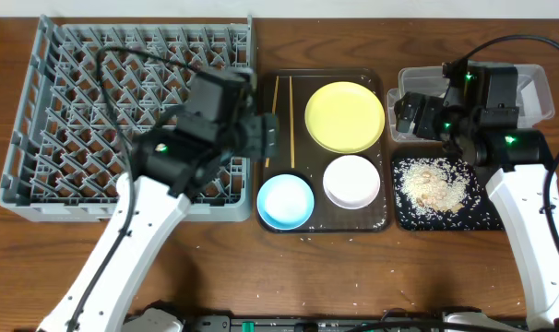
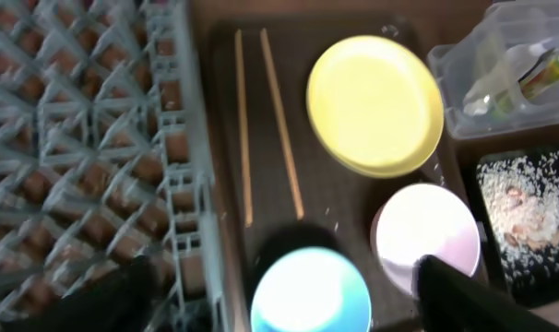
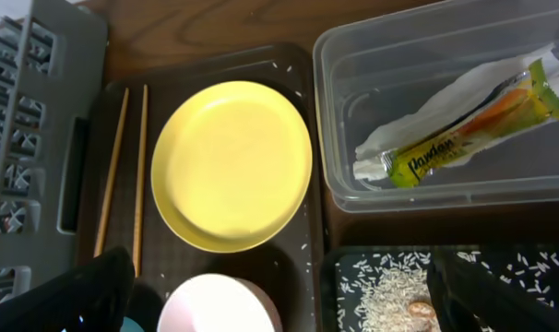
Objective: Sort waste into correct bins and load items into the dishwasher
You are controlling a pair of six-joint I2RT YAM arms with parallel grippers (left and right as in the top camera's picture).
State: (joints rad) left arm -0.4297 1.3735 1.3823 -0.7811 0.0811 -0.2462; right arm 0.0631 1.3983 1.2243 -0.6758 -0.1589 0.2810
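Note:
My left gripper (image 2: 284, 304) is open and hovers above the left edge of the brown tray, holding nothing. The white bowl (image 1: 351, 181), yellow plate (image 1: 344, 116) and wooden chopsticks (image 1: 284, 120) lie on the same tray. My right gripper (image 3: 284, 300) is open and empty, high over the gap between the tray and the bins. The clear tub (image 3: 353, 184) holds the green-and-yellow wrapper (image 3: 473, 129) on crumpled white paper (image 3: 446, 97). Rice scraps (image 1: 434, 183) lie in the black tray (image 1: 399, 219). The grey dish rack (image 1: 21, 138) at the left holds nothing.
The brown serving tray (image 1: 309, 159) sits between the rack and the bins. Stray rice grains dot the tray. Black cables run over the rack and behind the right arm.

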